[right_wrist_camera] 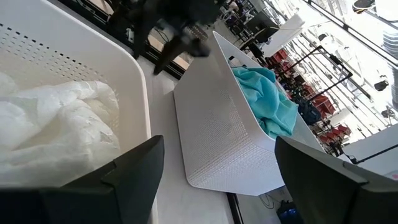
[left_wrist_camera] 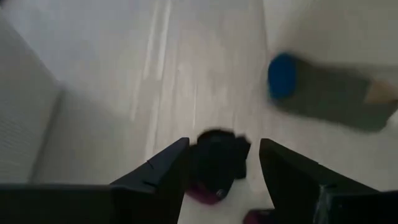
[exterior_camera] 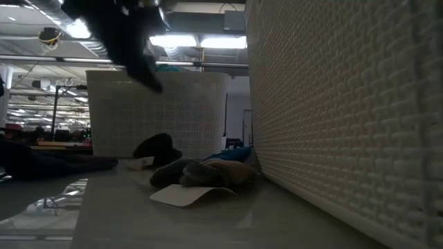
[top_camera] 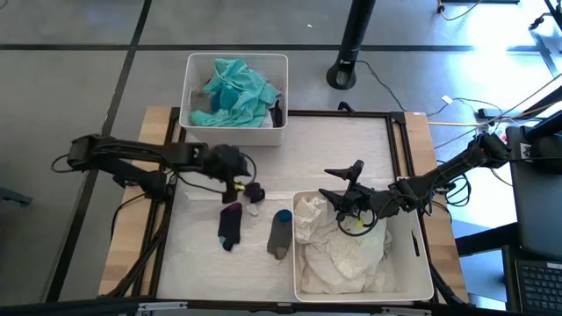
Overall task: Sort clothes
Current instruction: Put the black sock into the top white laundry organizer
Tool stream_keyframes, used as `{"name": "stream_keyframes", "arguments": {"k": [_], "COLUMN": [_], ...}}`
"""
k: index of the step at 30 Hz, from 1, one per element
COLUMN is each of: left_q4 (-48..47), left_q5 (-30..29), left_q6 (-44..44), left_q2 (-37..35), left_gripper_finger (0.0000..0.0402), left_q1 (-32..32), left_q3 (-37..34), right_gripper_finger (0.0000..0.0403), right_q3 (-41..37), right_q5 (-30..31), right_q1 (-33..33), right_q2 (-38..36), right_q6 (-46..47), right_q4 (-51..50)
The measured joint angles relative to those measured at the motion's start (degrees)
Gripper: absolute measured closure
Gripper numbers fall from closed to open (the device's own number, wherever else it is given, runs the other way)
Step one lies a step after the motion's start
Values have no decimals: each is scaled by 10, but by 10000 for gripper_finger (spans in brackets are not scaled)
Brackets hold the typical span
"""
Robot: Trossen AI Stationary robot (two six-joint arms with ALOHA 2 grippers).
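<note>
Three socks lie flat on the white table mat. One is a small bunched dark sock (top_camera: 253, 191) (left_wrist_camera: 217, 158), one a long dark sock (top_camera: 230, 225), and one a grey sock with a blue cuff (top_camera: 280, 233) (left_wrist_camera: 323, 93). My left gripper (top_camera: 241, 179) (left_wrist_camera: 224, 146) hovers open well above the bunched dark sock, one finger on each side of it, not touching. My right gripper (top_camera: 344, 191) (right_wrist_camera: 217, 174) hangs open over the near right bin (top_camera: 413, 263), above the white clothes (top_camera: 342, 246) (right_wrist_camera: 56, 118) heaped in it. Teal clothes (top_camera: 233, 88) (right_wrist_camera: 267, 99) fill the far bin (top_camera: 263, 132).
The far bin stands at the table's far edge, left of centre, and the near right bin takes up the near right corner. Bare mat (top_camera: 334, 149) lies between them. In the low view the near bin's wall (exterior_camera: 346, 104) fills the right side.
</note>
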Motion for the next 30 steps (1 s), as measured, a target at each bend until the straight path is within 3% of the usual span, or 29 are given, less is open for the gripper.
{"name": "stream_keyframes", "arguments": {"k": [6,14,18,23,30], "left_q4": [58,105,115,99,14], "left_q5": [-11,-11,-11,-11,-20], "left_q6": [-3,-2,8,12,16], "left_q2": [81,187,214,206,111], "left_gripper_finger": [217,220,263,379,395], "left_q1": [-9,-9,-9,-10,-20], "left_q3": [-45,-55,-54,-50,17], "right_gripper_finger": [93,93,93,93,93], "right_q3": [0,0,0,0,0], "right_q5": [1,1,1,1,2], "right_q1": [0,0,0,0,0], "right_q2": [0,0,0,0,0], "right_q6": [0,0,0,0,0], "right_q4": [0,0,0,0,0]}}
